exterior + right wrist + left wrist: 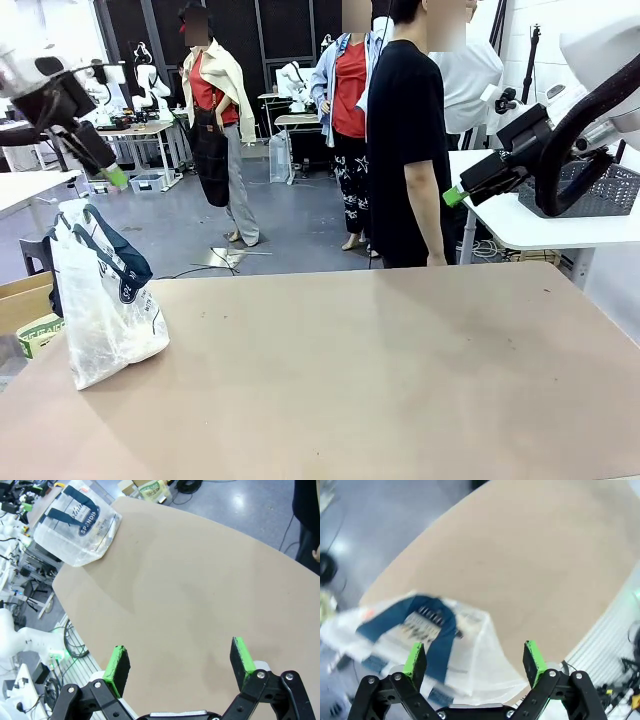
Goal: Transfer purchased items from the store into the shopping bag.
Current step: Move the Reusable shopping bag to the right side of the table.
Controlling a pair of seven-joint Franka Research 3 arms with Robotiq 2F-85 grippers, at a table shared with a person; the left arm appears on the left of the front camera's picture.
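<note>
**At the table's left edge, the bag stands alone while both my arms hang high**

On the left end of the tan table (350, 370) stands the shopping bag (105, 300), a translucent clear plastic bag with dark navy strap handles and navy lettering on its side. It sits close to the left edge, upright but slumped, its handles drooping over the top. What it holds I cannot make out through the plastic.

Above and just behind the bag, my left end effector (115, 178) hangs in the air, well clear of the table. From my left wrist I look down on the bag (425, 635) between my green-padded fingers (415, 660); they are spread wide apart and hold nothing (475, 662).

Across the middle, the table surface is bare tan board. At its far side a person in a black shirt (410, 140) stands with an arm hanging down.

Over on the right, my right end effector (455, 195) is raised above the far right corner, also touching nothing. From my right wrist, its fingers stand released and empty (182, 665), with the bag (77, 522) far off at the opposite end of the table. Behind my right arm, on a separate white table, sits a dark grey lattice basket (610, 190).
</note>
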